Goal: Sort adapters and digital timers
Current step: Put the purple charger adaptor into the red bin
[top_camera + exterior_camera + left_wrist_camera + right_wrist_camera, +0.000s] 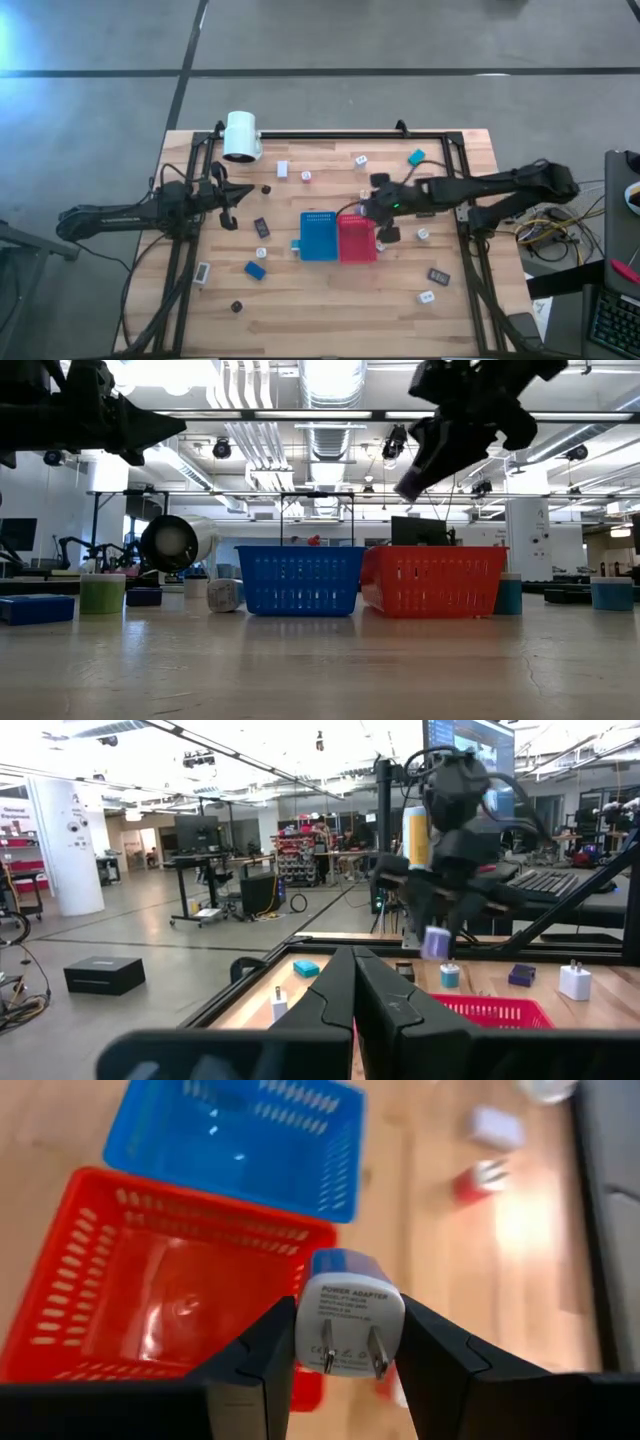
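Observation:
My right gripper is shut on a white adapter with a blue back. It hangs in the air by the far right corner of the red basket, which sits against the blue basket. My left gripper waits shut over the table's left part, touching nothing. White adapters lie loose on the wood. So do timers: a teal one, a blue one and two dark ones. My right gripper pinches the adapter between its two fingers, one on each opposite side wall. The two metal prongs face back toward the wrist. The fingers come from above, slanting down. The adapter is lifted clear, over the red basket's rim.
A big white cylinder lies at the far left corner. A dark rail frame borders the table. More small pieces lie around the baskets. Bare wood stretches along the near edge.

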Tool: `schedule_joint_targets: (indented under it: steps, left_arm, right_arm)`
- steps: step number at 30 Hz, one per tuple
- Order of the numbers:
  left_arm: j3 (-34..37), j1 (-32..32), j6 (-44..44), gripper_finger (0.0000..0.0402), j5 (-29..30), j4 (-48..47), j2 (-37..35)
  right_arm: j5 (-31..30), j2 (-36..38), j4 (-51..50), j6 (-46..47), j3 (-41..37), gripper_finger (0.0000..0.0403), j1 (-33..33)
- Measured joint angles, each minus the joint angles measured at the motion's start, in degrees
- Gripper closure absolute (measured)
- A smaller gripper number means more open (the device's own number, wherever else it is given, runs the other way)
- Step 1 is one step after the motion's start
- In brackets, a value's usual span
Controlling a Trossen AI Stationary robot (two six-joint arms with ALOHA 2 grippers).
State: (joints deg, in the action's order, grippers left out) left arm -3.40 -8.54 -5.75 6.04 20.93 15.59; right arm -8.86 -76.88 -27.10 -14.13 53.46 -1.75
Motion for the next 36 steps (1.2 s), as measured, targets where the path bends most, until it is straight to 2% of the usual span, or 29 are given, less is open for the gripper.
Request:
schedule_joint_targets:
  steps: [9, 13, 19, 32, 36]
  left_arm:
    - [0.62, -0.01, -0.02, 0.0399, 0.00, 0.04, -0.01]
    - [0.79, -0.01, -0.01, 0.0399, 0.00, 0.04, -0.02]
    - [0.83, -0.01, -0.03, 0.0399, 0.00, 0.04, 0.00]
    - [0.85, -0.01, -0.18, 0.0399, 0.00, 0.05, -0.01]
    - [0.85, -0.01, -0.18, 0.0399, 0.02, 0.05, -0.01]
  right_arm:
    - [0.32, -14.52, -12.59, 1.05, 11.22, 0.0271, -2.75]
    - [0.42, -20.81, -14.48, 0.88, 14.17, 0.0271, -2.98]
    - [5.81, -27.61, -15.55, -0.04, 17.00, 0.0271, -3.13]
    - [5.97, -30.87, -17.19, 1.23, 18.18, 0.0269, -2.90]
    - [5.95, -30.86, -17.09, 1.98, 18.11, 0.0249, -2.87]
